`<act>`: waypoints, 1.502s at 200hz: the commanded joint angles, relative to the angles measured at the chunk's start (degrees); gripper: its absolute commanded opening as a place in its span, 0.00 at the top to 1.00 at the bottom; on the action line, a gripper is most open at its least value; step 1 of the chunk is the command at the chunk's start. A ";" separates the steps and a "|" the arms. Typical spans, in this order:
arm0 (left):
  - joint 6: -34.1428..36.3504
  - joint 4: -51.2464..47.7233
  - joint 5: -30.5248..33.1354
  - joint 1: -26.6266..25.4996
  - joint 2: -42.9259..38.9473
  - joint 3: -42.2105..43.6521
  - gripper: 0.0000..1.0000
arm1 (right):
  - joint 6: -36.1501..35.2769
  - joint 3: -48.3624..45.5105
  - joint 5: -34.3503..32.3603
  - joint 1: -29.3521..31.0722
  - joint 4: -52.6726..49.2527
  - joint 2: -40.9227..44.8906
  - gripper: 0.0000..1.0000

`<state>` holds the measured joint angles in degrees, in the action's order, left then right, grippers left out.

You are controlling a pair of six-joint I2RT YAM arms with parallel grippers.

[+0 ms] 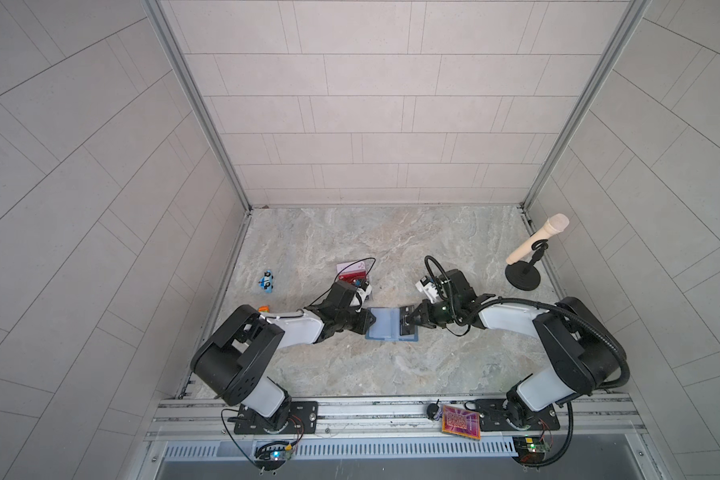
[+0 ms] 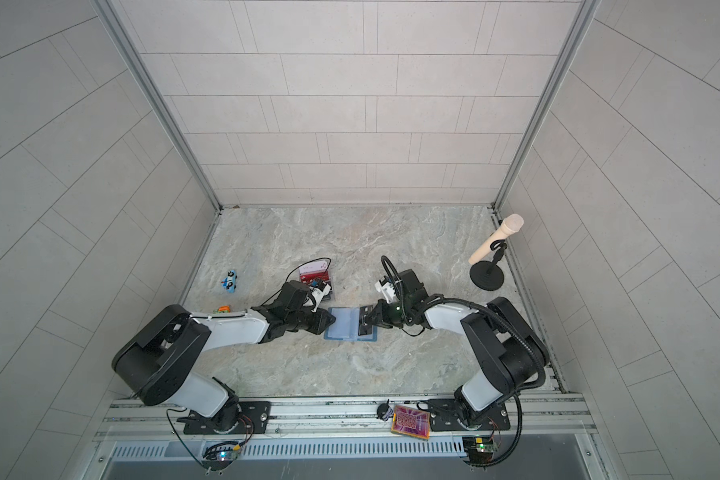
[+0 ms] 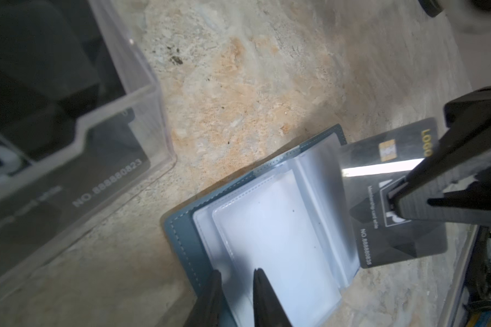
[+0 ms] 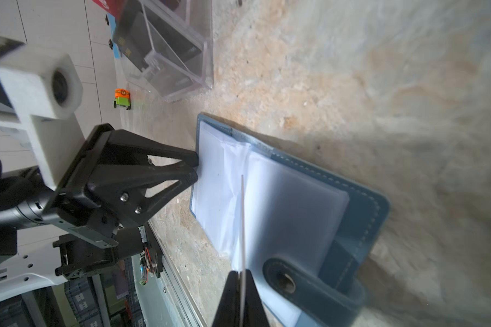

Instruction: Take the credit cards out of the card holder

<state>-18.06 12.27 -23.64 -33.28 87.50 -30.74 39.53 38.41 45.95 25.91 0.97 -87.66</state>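
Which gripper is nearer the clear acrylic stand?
Left. Left gripper sits at the card holder's edge beside the stand; right gripper, holding the dark card, is across the holder.

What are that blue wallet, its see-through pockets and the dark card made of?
The wallet: probably leather or imitation leather, matte slate-blue, with pale stitching along the edge. The pockets: thin soft plastic, cloudy-clear, slightly glossy, with seamed edges. The dark card: stiff glossy plastic by the look; it catches a bright streak of light and bears printed lettering.

We mark a microphone (image 1: pixel 537 238) near the table's (image 1: pixel 391 374) far right corner, a blue toy car (image 1: pixel 267 282) near its left edge.
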 commanded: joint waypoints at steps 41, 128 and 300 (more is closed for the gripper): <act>4.55 -11.92 -1.58 -0.06 -11.22 -5.53 0.53 | -17.22 8.88 -4.93 -0.16 -26.18 9.46 0.97; 21.27 -43.85 -16.90 0.36 -15.72 -26.39 0.53 | -30.68 16.63 9.70 3.47 -35.76 14.00 1.00; 31.40 -51.15 -44.14 2.20 -19.52 -26.60 0.62 | -41.86 24.53 17.51 12.51 -42.66 14.05 1.00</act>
<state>12.62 -38.52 -65.45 -31.27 68.77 -57.80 0.43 61.93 62.02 37.56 -41.63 -73.10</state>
